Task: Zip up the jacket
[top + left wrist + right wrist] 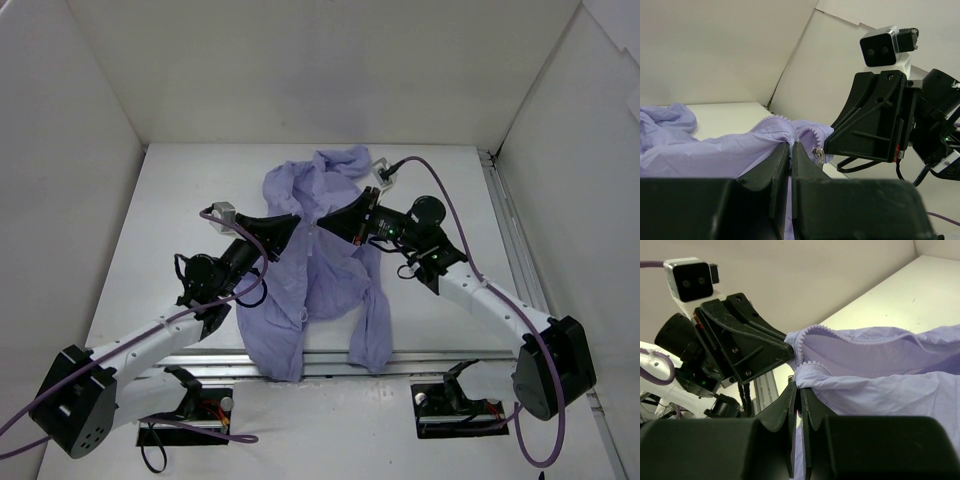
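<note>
The lavender jacket [320, 270] lies crumpled in the middle of the white table, with its lower part and a sleeve reaching the front rail. My left gripper [296, 221] and right gripper [324, 225] meet tip to tip at the jacket's upper middle. In the left wrist view my left gripper [790, 146] is shut on a fold of fabric beside the zipper teeth [810, 131], and the small metal slider [818, 152] sits just right of it. In the right wrist view my right gripper [799, 386] is shut on the jacket [880, 375] edge under the toothed tape.
An aluminium rail [430, 355] runs across the front of the table and another rail [508, 230] runs along its right side. White walls enclose the back and both sides. Purple cables [450, 200] loop over both arms.
</note>
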